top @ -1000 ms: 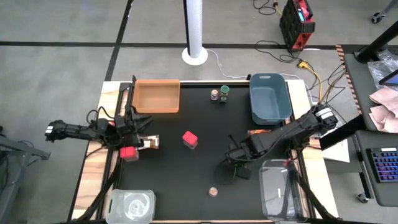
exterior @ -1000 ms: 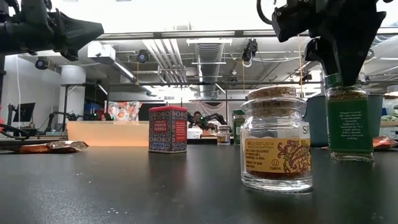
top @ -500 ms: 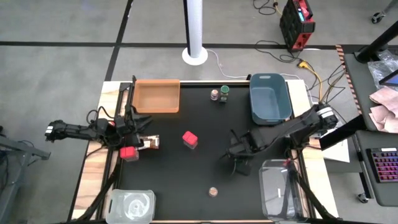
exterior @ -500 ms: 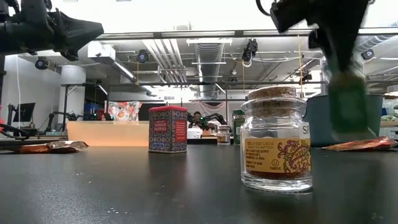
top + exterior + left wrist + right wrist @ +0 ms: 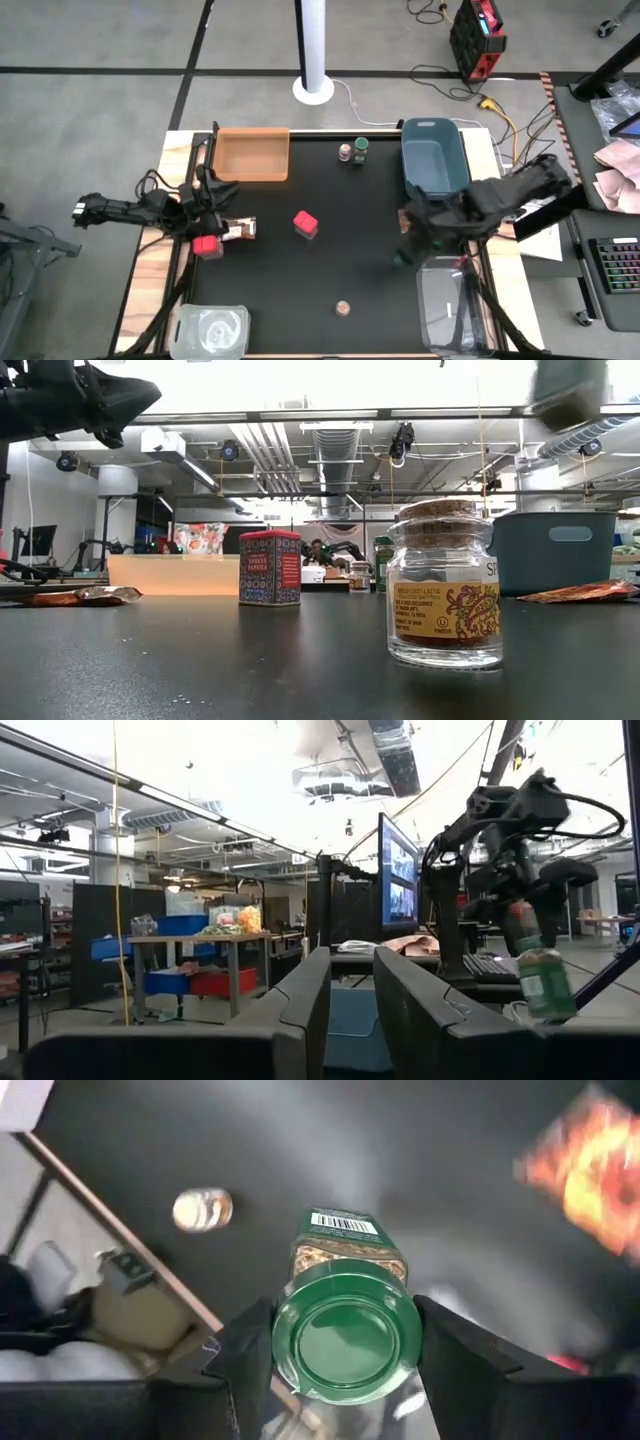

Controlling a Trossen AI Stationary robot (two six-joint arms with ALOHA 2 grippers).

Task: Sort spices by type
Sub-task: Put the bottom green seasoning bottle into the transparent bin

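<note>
The jar [image 5: 346, 1312] has a green cap and brownish contents. The tin [image 5: 270, 567] is red with dark patterned panels. The tub [image 5: 433, 157] is blue, the tray [image 5: 251, 154] orange, the table [image 5: 330, 270] black.

We count two red boxes: one [image 5: 306, 223] mid-tabletop [image 5: 330, 270], one [image 5: 207, 245] left of it at the tabletop's edge. Four jars: two [image 5: 345, 152] [image 5: 361, 150] beside the blue tub [image 5: 434, 160], one [image 5: 342, 307] near the front, one green-capped [image 5: 345, 1325] held aloft. Two packets [image 5: 240, 229] [image 5: 575, 592]. One orange tray [image 5: 252, 154], two clear containers [image 5: 212, 329] [image 5: 453, 305].
</note>
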